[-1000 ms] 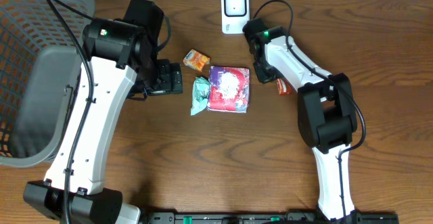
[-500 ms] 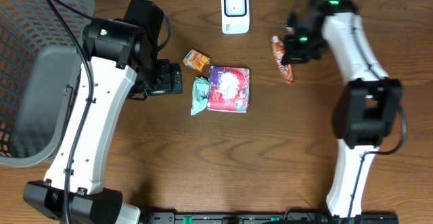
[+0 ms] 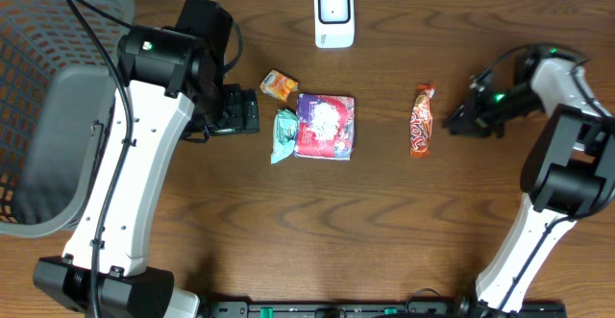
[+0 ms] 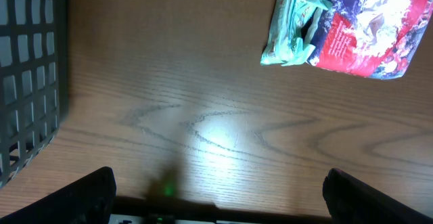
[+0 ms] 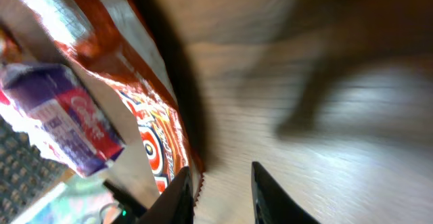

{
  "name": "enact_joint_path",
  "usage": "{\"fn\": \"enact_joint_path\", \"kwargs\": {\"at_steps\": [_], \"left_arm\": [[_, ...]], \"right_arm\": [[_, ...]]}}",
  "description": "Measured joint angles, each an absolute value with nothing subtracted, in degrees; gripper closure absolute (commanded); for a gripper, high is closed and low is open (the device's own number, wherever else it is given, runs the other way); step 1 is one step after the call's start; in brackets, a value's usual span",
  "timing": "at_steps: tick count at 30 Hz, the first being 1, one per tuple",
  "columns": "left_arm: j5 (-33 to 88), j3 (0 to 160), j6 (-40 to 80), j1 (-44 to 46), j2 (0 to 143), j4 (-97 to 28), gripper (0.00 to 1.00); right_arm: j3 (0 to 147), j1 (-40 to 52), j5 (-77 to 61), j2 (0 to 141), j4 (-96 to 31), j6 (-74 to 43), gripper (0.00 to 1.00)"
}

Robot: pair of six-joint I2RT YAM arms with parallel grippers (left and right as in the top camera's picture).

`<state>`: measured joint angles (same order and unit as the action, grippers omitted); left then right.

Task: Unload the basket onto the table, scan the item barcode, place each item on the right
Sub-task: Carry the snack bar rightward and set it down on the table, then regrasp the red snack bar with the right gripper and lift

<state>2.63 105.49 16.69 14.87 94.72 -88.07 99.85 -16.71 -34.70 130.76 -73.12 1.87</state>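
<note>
An orange-red snack bar (image 3: 421, 119) lies on the wooden table, right of the middle and apart from the other items. My right gripper (image 3: 463, 120) sits just right of it. In the right wrist view the bar's wrapper (image 5: 149, 116) ends beside one finger (image 5: 179, 197). My right gripper (image 5: 220, 190) has its jaws slightly apart with only bare wood between them. A white barcode scanner (image 3: 333, 15) stands at the far edge. My left gripper (image 3: 235, 111) hovers left of the packet pile. In its wrist view my left gripper (image 4: 216, 204) is wide open and empty.
A purple-red bag (image 3: 326, 124), a teal packet (image 3: 284, 134) and a small orange packet (image 3: 280, 85) lie together mid-table. The teal packet (image 4: 291, 24) and bag (image 4: 365, 28) also show in the left wrist view. A grey mesh basket (image 3: 48, 107) fills the left side.
The right arm swung away from the scanner to the right with the snack bar. The bar now lies on the table and the jaws have parted. The left arm has not moved.
</note>
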Motion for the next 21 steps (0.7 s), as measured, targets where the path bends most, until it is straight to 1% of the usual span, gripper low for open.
{"fn": "enact_joint_path", "kwargs": {"at_steps": [3, 4, 6, 7, 10, 12, 13, 14, 15, 18, 21], "left_arm": [[2.63, 105.49, 16.67, 14.87, 94.72, -88.07, 0.02], [2.63, 105.51, 16.67, 14.87, 94.72, -88.07, 0.02], [2.66, 105.51, 16.69, 14.87, 94.72, -88.07, 0.02], [2.63, 105.49, 16.69, 14.90, 94.72, -88.07, 0.02], [2.63, 105.49, 16.69, 14.87, 94.72, -88.07, 0.02], [2.63, 105.51, 16.69, 14.87, 94.72, -88.05, 0.02], [2.63, 105.49, 16.69, 14.90, 94.72, -88.05, 0.02], [2.63, 105.51, 16.67, 14.87, 94.72, -88.05, 0.02], [2.63, 105.49, 16.69, 14.87, 94.72, -88.05, 0.02], [2.61, 105.51, 16.69, 14.87, 94.72, -88.05, 0.02], [2.63, 105.49, 16.69, 14.87, 94.72, -88.07, 0.02]], "right_arm": [[105.73, -16.38, -31.73, 129.54, -76.05, 1.67, 0.64], [107.37, -15.84, -30.70, 128.75, -76.71, 1.54, 0.60], [109.67, -14.22, -28.99, 126.74, -76.95, 1.28, 0.50], [110.37, -13.02, -28.36, 125.60, -76.82, 1.06, 0.48], [111.31, -8.36, -26.76, 123.13, -76.47, 0.78, 0.47], [111.04, -4.60, -24.01, 122.78, -75.22, -0.58, 0.45], [110.48, -2.76, -21.82, 122.83, -74.22, -1.83, 0.39], [109.23, -0.62, -18.72, 122.87, -73.06, -3.46, 0.30], [108.12, 0.91, -16.34, 122.91, -72.40, -5.23, 0.27], [103.79, 5.15, -7.99, 123.15, -70.15, -9.50, 0.27], [99.98, 7.29, -1.21, 123.37, -67.31, -12.91, 0.26]]}}
